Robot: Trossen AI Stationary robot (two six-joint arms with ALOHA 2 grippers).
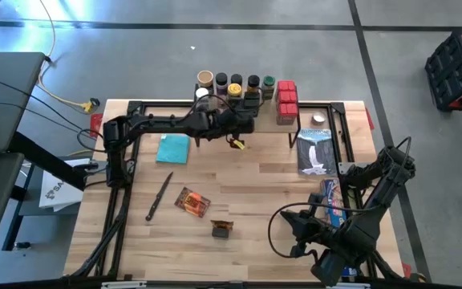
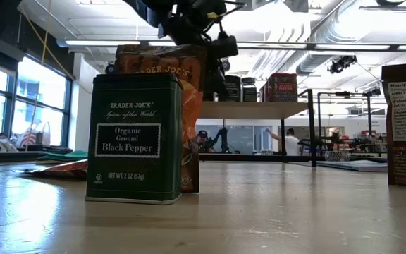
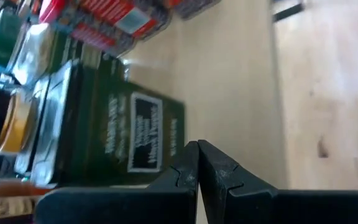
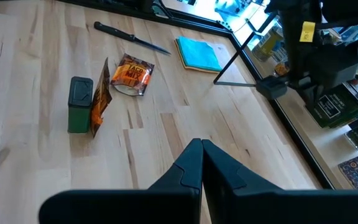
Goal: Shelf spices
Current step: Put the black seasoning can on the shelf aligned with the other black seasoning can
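Observation:
The shelf (image 1: pixel 311 108) stands at the table's far edge. On it are a row of spice jars (image 1: pixel 235 83), red boxes (image 1: pixel 287 100) and a dark green tin (image 3: pixel 117 130). My left gripper (image 3: pixel 197 149) is shut and reaches over the shelf (image 1: pixel 251 119), its tips close to that tin's labelled side. On the table, a green pepper tin (image 2: pixel 134 137) stands upright with an orange packet (image 4: pixel 99 99) leaning on it. Another orange packet (image 1: pixel 192 202) lies flat. My right gripper (image 4: pixel 201 149) is shut and hangs over the near right of the table (image 1: pixel 289 223). My left gripper's shut fingertips (image 3: pixel 188 163) stand slanting down next to the labelled side (image 3: pixel 151 134) of the dark green tin on the shelf. I cannot tell whether they touch it.
A teal cloth (image 1: pixel 173 148) and a black knife (image 1: pixel 159 197) lie on the table's left half. A white-and-blue book (image 1: pixel 315 151) and a long blue box (image 1: pixel 333 201) lie at the right. Bare wood lies between the packets and the shelf.

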